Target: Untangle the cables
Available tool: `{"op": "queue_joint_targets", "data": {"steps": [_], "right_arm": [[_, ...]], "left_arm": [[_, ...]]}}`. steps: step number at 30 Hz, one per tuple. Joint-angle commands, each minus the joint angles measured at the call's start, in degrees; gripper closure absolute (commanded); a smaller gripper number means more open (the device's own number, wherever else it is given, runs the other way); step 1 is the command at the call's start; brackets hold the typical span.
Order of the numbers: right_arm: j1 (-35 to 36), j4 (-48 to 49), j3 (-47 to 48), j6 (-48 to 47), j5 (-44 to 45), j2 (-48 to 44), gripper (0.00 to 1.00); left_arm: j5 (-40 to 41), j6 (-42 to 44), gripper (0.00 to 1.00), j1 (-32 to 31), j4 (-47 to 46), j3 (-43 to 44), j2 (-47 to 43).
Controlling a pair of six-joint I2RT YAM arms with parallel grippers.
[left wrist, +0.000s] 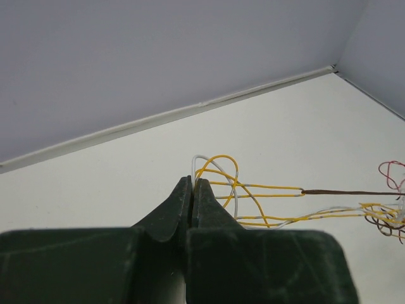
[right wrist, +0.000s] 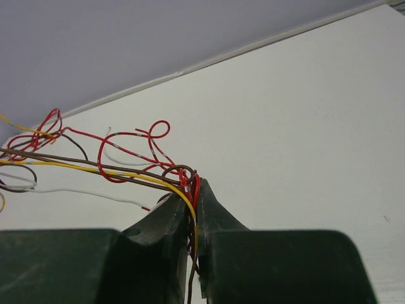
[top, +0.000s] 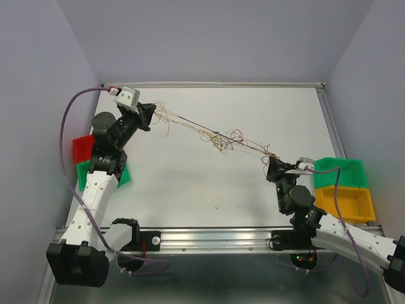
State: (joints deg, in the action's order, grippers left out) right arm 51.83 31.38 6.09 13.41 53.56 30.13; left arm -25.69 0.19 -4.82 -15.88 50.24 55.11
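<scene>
Smooth matt table (top: 190,183); glossy plastic-sheathed cables (top: 231,139); matt, faintly grainy plastic left gripper (left wrist: 193,182).

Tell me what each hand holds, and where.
Both hold the cables: the left hand pinches yellow loops at one end of the tangle, the right hand red, brown and yellow strands at the other.

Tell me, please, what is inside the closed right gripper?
Red, yellow and brown cables are pinched in the right gripper. They run down between its fingers; their ends there are covered, so how many are really clamped cannot be seen.
</scene>
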Motion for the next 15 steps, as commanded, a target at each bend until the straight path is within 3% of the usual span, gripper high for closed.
{"op": "queue_joint_targets", "data": {"steps": [1, 2, 8, 15], "right_arm": [[-2.09, -1.14, 1.65, 0.74, 22.7, -0.59, 0.84], [-2.09, -1.32, 1.21, 0.92, 26.03, -2.16, 0.83], [-2.09, -2.37, -1.08, 0.83, 26.77, -10.17, 0.8], [-2.09, -2.81, -0.99, 1.09, 27.04, -9.92, 0.82]], "left_arm": [[25.23, 5.0, 1.0, 3.93, -6.97, 5.48, 1.05], [28.12, 2.74, 1.0, 7.68, -7.67, 5.31, 0.88], [20.44, -3.78, 1.0, 21.05, -9.87, 4.96, -1.41], [15.34, -4.76, 1.0, 23.36, -11.63, 3.38, -4.39]]}}
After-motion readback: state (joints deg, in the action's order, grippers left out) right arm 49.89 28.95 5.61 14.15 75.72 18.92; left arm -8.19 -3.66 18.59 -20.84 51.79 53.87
